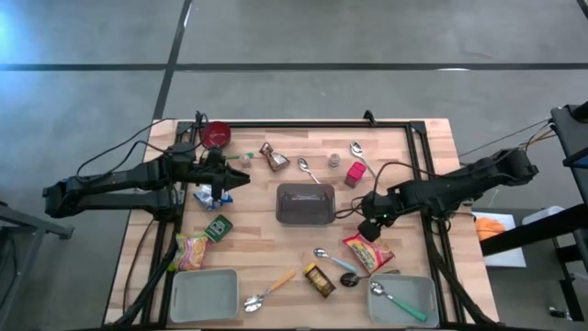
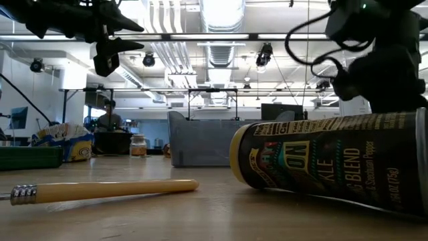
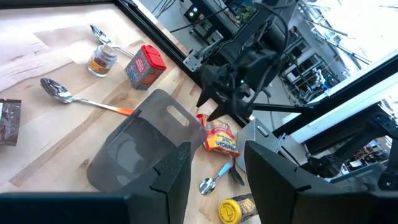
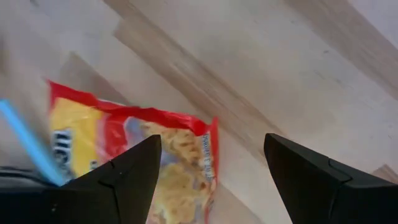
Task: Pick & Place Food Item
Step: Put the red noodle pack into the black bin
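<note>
hovering open and empty, right claw [image 4: 211, 180] above the red noodle packet [image 4: 149, 162]; left claw [image 3: 214, 174] likewise.

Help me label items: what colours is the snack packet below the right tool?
Red and yellow packet, clearest in the right wrist view.

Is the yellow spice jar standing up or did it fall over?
Fallen over. The yellow spice jar lies on its side on the table, its label running sideways in the low view.
</note>
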